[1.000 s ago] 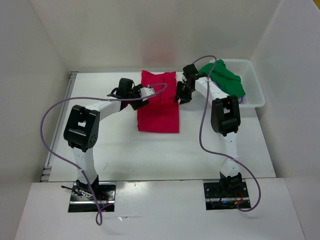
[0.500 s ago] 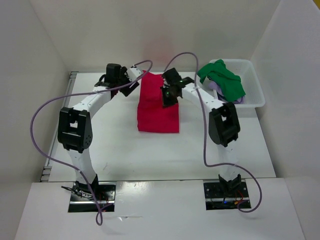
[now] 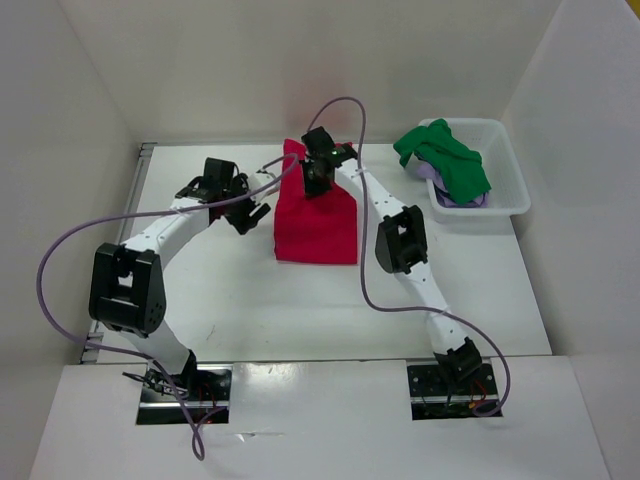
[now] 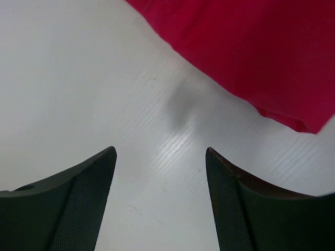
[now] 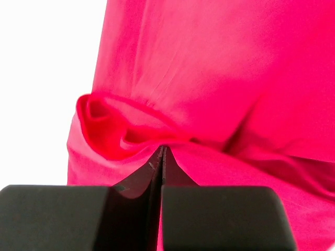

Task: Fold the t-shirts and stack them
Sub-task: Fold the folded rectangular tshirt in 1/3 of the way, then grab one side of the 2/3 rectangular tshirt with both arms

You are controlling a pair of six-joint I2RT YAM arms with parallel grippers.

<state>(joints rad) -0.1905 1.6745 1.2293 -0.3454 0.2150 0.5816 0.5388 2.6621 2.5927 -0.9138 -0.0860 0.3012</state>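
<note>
Red t-shirt (image 3: 318, 228): lay folded on the table (image 3: 250, 300), in the upper centre of the top view.
Right gripper (image 5: 161, 152): its fingers were pressed together on a fold of the red cloth, near the upper end.
Left gripper (image 4: 159, 151): its fingers were wide apart and held nothing, above bare table just left of the red t-shirt.
Green t-shirt (image 3: 452, 160): was draped over the white basket (image 3: 512, 180), upper right.
Lavender t-shirt (image 3: 430, 172): was under the green one, mostly hidden.

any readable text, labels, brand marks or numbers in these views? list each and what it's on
No text can be read in any view.
red t-shirt: plain cloth, no print or tag showing.
green t-shirt: plain, no print showing.
basket: plain white plastic, no label visible.
base plates: there are small details here, but they are too small to read as text.
</note>
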